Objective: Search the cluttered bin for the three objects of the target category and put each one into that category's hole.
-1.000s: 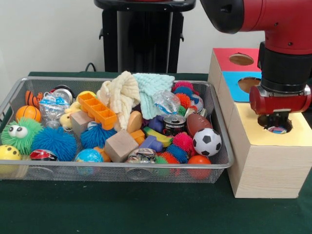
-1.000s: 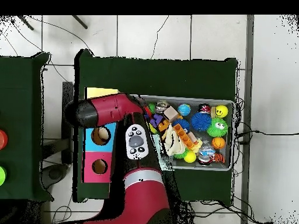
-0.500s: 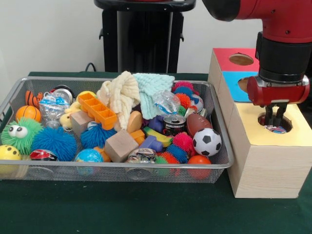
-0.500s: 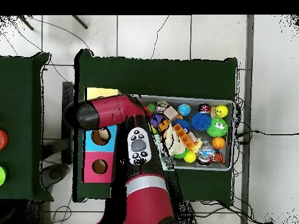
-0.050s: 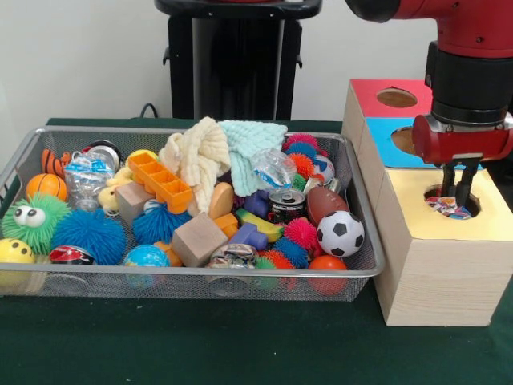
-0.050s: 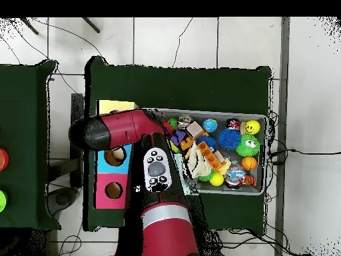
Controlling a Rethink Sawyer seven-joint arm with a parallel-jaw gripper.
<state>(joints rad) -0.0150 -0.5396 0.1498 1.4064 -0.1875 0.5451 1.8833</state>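
A wire mesh bin is sitting on the green table, filled with mixed toys: spiky rubber balls, wooden blocks, knitted cloths, a soccer ball, a small football and a dented can. Just beside it a wooden box is standing, with three coloured tops in a row (red, blue, yellow), each having one round hole. Inside the yellow hole a crumpled, many-coloured object is lying, only partly visible. The red hole is showing nothing inside.
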